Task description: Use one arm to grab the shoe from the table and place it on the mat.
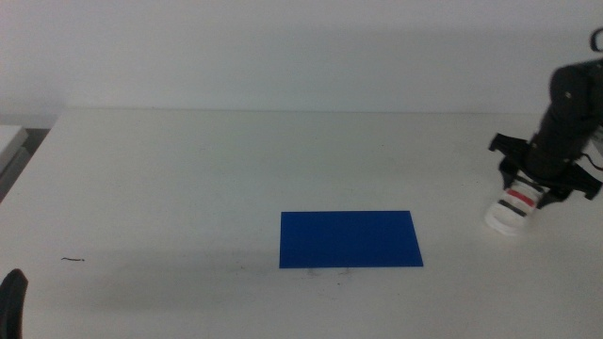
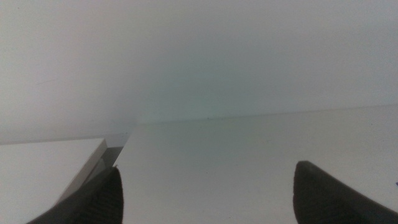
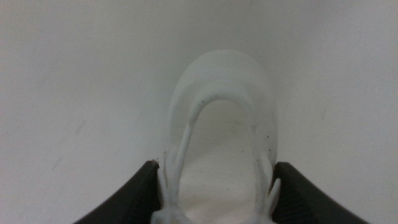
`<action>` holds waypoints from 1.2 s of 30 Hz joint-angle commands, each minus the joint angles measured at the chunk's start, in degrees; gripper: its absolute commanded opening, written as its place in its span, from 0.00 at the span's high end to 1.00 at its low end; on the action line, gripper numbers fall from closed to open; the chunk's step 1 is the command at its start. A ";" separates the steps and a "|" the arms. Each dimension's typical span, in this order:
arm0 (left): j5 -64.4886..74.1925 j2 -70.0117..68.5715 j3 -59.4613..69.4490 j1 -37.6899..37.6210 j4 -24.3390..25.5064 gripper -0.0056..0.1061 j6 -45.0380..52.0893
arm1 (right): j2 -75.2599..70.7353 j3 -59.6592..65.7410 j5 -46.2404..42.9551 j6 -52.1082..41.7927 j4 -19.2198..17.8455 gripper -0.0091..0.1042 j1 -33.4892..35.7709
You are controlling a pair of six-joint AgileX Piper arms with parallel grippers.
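The small white shoe (image 1: 510,215) with black and red straps is held just above the white table (image 1: 188,179) at the far right. My right gripper (image 1: 529,191) comes down over its heel end from the black right arm (image 1: 569,113). In the right wrist view the two dark jaws press against both sides of the shoe (image 3: 219,118), with the right gripper (image 3: 214,186) shut on it and the toe pointing away. The deep blue mat (image 1: 349,239) lies flat near the table's middle front, well to the left of the shoe. My left gripper (image 1: 11,299) waits at the bottom left corner and is open (image 2: 208,193).
A short dark mark (image 1: 73,259) lies on the table at the front left. A pale side surface (image 1: 11,141) adjoins the table's left edge; it also shows in the left wrist view (image 2: 50,168). A white wall stands behind the table.
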 commanded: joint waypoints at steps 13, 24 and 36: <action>-0.70 0.28 0.02 -0.01 -0.23 0.11 -0.08 | -0.70 -7.22 4.22 19.85 -2.54 0.93 31.15; -0.70 0.28 0.02 -0.01 -0.23 0.11 -0.08 | 2.01 -9.97 6.66 21.39 -0.78 0.93 32.29; -0.70 0.28 0.02 -0.01 -0.23 0.11 -0.08 | 2.05 -9.97 7.98 54.42 -1.44 0.93 32.29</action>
